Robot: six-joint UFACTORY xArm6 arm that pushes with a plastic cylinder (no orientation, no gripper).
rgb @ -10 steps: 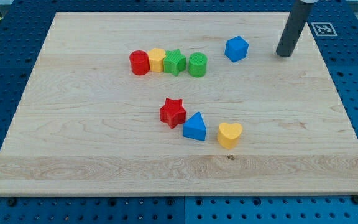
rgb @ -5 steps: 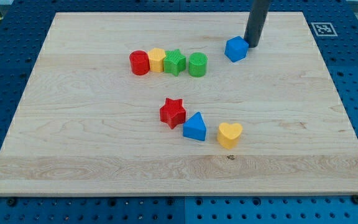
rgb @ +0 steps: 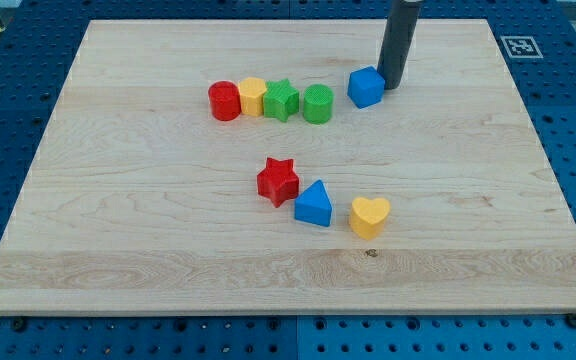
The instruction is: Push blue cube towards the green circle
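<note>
The blue cube (rgb: pixel 366 87) lies near the view's top, a little right of centre. My tip (rgb: pixel 392 84) touches the cube's right side. The green circle (rgb: pixel 318 104) stands just left of the cube with a small gap between them. It is the right end of a row with a green star (rgb: pixel 281 100), a yellow block (rgb: pixel 253 96) and a red circle (rgb: pixel 224 101).
A red star (rgb: pixel 278 181), a blue triangle (rgb: pixel 314 204) and a yellow heart (rgb: pixel 369 216) lie in a diagonal line near the board's middle. The wooden board (rgb: pixel 118 220) rests on a blue perforated table. A marker tag (rgb: pixel 519 45) sits at the top right corner.
My tip moved left from the board's top right to the blue cube, then pushed the cube left, closer to the green circle. The other blocks have not moved.
</note>
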